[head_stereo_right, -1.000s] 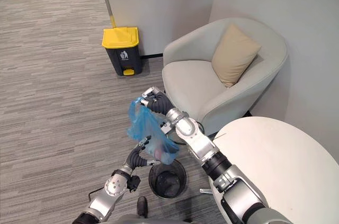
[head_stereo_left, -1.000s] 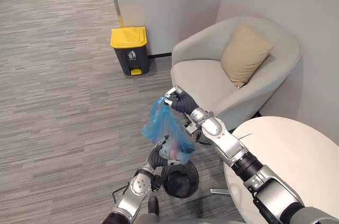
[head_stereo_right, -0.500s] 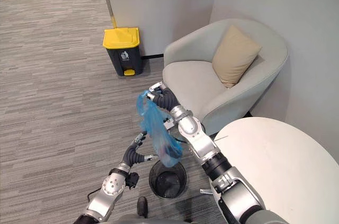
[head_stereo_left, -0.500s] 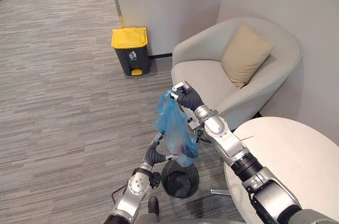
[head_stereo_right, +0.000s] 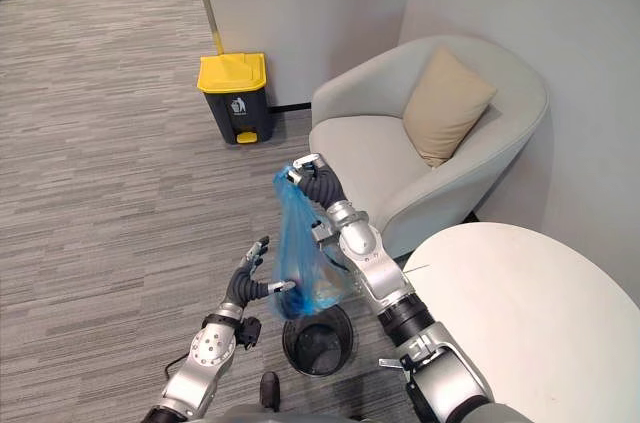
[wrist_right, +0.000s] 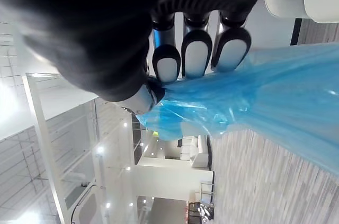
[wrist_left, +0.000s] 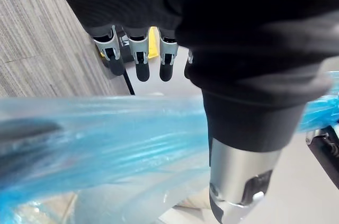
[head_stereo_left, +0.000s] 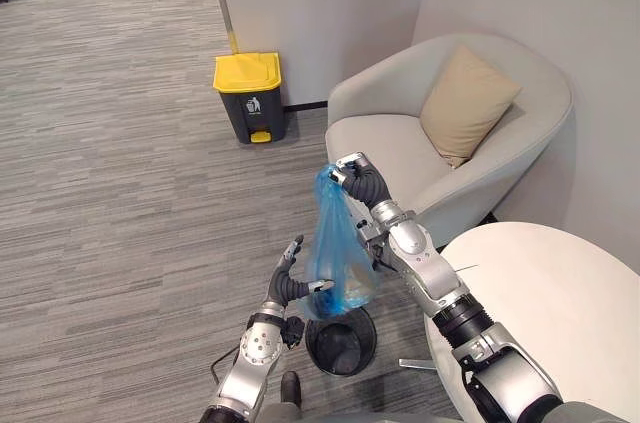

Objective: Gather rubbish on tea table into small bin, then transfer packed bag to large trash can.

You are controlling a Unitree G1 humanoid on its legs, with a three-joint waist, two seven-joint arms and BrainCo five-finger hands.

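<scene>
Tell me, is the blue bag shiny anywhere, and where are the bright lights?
Left wrist view: pale streaks of light run along the blue bag beside the left hand. Right wrist view: small ceiling lights glow past the right hand, which pinches the bag's top.

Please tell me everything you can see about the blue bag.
The blue bag is thin, see-through plastic, with pale rubbish showing in its sagging bottom. Its neck is bunched and pinched in the right hand, so it hangs straight down above the small black bin. The open left hand is at its lower side, thumb seemingly touching it.
</scene>
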